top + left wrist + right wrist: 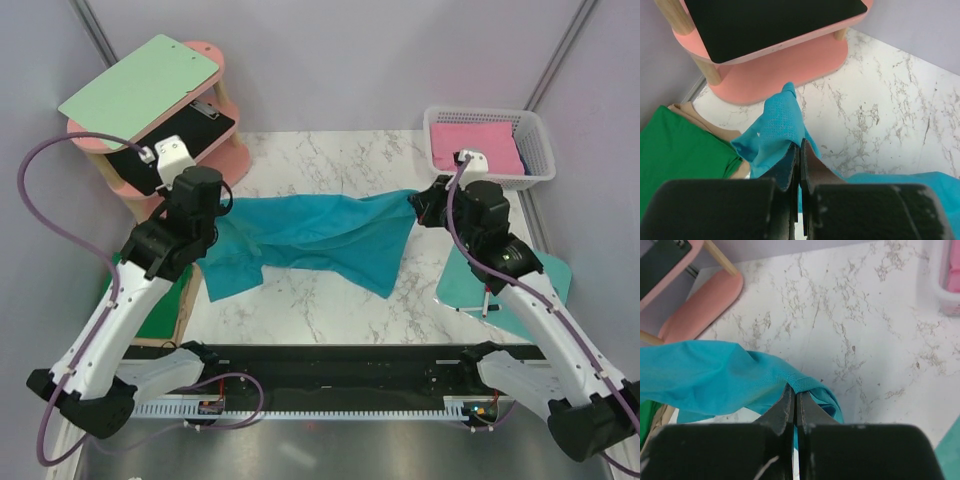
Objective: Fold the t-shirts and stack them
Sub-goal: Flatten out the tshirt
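The teal-blue t-shirt, strung between my left pincer at 9 o'clock and my right pincer at 3, bars the middle of the table. Bare marble lies open behind it at 12, and a narrower strip at 6 before the black rail. The pink shelf stand crowds 10, the white basket 2. The dark green t-shirt fills 8, a teal board 4.
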Available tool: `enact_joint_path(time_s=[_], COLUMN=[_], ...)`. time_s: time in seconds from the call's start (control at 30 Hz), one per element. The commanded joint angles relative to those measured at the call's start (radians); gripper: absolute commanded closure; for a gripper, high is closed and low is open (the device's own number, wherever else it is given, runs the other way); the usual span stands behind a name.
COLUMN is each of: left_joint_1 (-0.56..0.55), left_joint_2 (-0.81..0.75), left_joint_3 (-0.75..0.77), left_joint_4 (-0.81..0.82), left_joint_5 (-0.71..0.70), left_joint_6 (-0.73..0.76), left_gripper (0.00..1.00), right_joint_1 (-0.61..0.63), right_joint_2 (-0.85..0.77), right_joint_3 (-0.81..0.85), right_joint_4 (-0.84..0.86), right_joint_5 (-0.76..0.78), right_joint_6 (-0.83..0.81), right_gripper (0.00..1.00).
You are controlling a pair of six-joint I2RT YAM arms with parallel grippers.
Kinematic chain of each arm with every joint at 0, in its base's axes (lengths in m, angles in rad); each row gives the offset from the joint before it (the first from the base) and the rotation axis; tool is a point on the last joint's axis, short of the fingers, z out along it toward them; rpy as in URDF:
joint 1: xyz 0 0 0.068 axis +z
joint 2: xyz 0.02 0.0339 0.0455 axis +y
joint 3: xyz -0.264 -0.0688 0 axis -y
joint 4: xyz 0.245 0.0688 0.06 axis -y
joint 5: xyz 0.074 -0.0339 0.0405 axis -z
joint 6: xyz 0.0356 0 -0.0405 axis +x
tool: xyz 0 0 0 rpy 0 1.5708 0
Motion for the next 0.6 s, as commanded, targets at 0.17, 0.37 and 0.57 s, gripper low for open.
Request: enact_joint_path(time_s=[0.17,0.37,0.57], left_joint_1=[-0.002,-0.002,0.026], left_joint_2=[-0.135,0.050,0.445], left_joint_3=[-0.025,0.076,0.182], left_joint_4=[-0.022,-0.016,0.004], left_joint_5=[0.081,0.052,0.099], left_joint_6=[0.055,0.087,0.097], left_gripper=[0.98,0.98,0.98], right_joint_1=[-0.002,-0.002,-0.007], right_joint_2=[-0.231,-0.134,0.132], right_joint_3=[0.139,0.136,-0.003], right_joint_4=[-0.119,-0.107,0.089], right_joint_5=[0.019,0.141,0.141], right_joint_6=[-0.074,-0.093,-0.088], right_gripper=[1.00,1.00,1.00])
